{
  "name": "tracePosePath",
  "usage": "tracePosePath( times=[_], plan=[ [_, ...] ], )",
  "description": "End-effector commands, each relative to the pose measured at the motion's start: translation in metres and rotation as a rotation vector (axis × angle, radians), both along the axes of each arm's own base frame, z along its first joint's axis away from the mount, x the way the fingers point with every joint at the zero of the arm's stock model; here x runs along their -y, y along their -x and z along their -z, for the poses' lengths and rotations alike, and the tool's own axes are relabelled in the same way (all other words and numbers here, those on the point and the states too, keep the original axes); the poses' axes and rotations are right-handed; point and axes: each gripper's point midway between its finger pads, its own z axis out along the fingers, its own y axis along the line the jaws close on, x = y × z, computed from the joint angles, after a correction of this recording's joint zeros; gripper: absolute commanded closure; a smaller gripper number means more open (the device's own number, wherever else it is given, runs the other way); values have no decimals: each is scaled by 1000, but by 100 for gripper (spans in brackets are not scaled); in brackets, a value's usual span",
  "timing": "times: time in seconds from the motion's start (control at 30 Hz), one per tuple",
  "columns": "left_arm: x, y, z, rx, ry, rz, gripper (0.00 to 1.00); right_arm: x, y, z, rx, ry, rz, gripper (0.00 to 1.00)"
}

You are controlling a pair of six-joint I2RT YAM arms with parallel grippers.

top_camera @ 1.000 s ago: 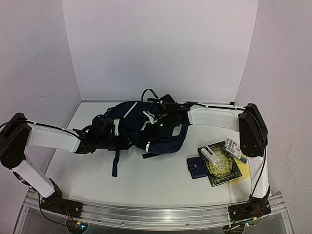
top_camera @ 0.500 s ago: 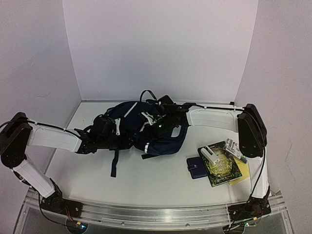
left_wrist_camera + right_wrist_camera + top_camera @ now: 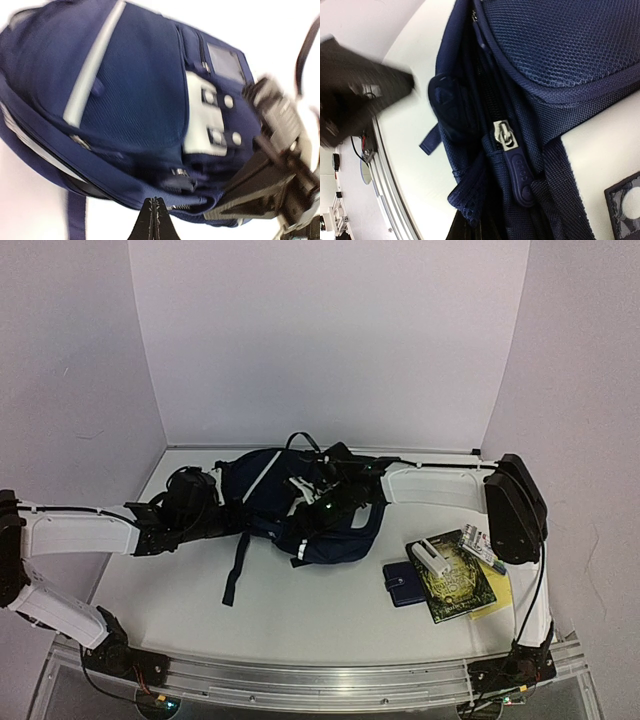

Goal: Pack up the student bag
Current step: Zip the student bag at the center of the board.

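Student bag point(image 3: 268, 490), navy with white stripes and a dotted white patch, lies flat on the white tabletop point(image 3: 300, 610), its inside hidden. The left claw point(image 3: 153, 216) is closed at the bag's edge; whether it holds anything is unclear. The right claw point(image 3: 470, 227) pinches a fabric fold by the bag's zip point(image 3: 512, 160). To the right of the bag lie 1 wallet point(image 3: 404, 583) and 1 book point(image 3: 458, 585).

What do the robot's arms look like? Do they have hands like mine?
Both the left arm and right arm have smooth white tube parts joined by chunky black joints, with thin black cables running along them. No hands: the left gripper ends in two thin black fingers.
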Motion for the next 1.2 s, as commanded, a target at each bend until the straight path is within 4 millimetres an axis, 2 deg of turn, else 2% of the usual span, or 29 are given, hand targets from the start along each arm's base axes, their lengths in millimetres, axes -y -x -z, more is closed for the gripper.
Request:
tracePosePath(
  times=[0.0, 0.07, 0.13, 0.23, 0.33, 0.43, 0.57, 0.9, 1.17],
  plan=[
    [-17, -1, -4, 22, -34, -29, 100, -10, 0, -76, 116, -179, -52, 100],
    [-4, 3, -4, 15, -18, 44, 95, -12, -1, -79, 113, -187, -53, 100],
    [13, 12, -3, -3, 38, 128, 86, -16, -3, -82, 106, -199, -53, 100],
    [27, 24, 5, -35, 91, 189, 74, -22, -6, -82, 97, -206, -49, 100],
    [39, 33, 7, -30, 113, 220, 69, -24, -9, -82, 94, -210, -46, 100],
    [45, 34, 12, -40, 114, 223, 69, -27, -9, -83, 84, -219, -48, 100],
    [43, 26, 17, -41, 115, 173, 72, -31, -4, -86, 76, -229, -62, 100],
    [38, 12, 4, 21, 147, 92, 77, -31, 5, -82, 67, -222, -79, 100],
    [32, 3, 25, -38, 91, 19, 84, -35, 9, -90, 66, -238, -89, 100]
  ],
)
